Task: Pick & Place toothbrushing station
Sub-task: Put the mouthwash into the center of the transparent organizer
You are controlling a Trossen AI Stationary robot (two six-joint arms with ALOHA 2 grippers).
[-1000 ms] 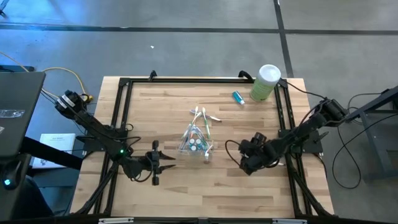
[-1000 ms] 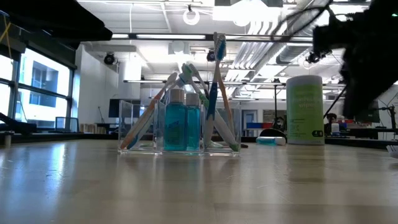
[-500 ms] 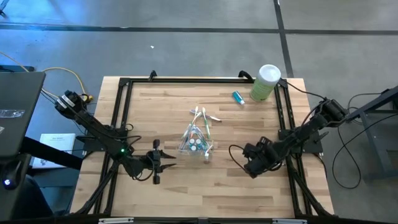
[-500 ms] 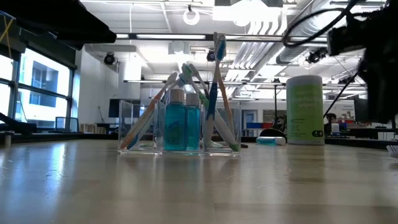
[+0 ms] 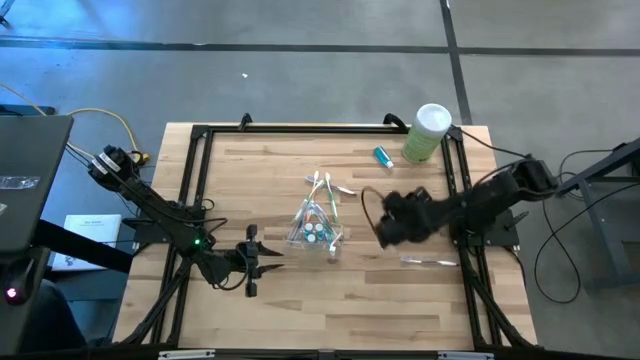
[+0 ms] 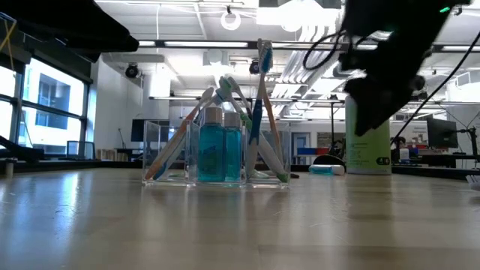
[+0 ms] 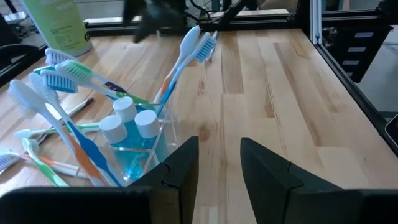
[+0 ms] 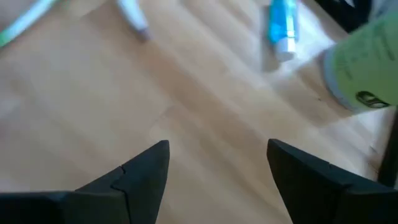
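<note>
The toothbrushing station is a small clear cup [image 5: 316, 230] standing upright on its base mid-table, with pastel toothbrushes [image 7: 68, 74] leaning out of it and blue white-capped tubes [image 7: 127, 121] inside. My left gripper [image 5: 272, 256] waits level, just left of the cup. It is open, with nothing between its fingers [image 7: 219, 146]. My right gripper [image 5: 384, 224] hovers open to the cup's right, tipped downward over bare wood [image 8: 217, 168]. In the low view it shows as a dark shape [image 6: 375, 97] before the canister.
Several loose toothbrushes [image 5: 326, 186] lie just beyond the cup, and another [image 5: 430, 261] lies near the right frame rail. A blue tube [image 5: 382, 155] lies flat beside the tall pale-green canister [image 5: 428, 132] at the far right. Black frame rails [image 5: 196, 190] border the table.
My right gripper has swung from the near right toward the table's far edge, closer to the cup's right side. It has rolled and tipped on the way and stayed open. A toothbrush now shows where that arm stood before.
</note>
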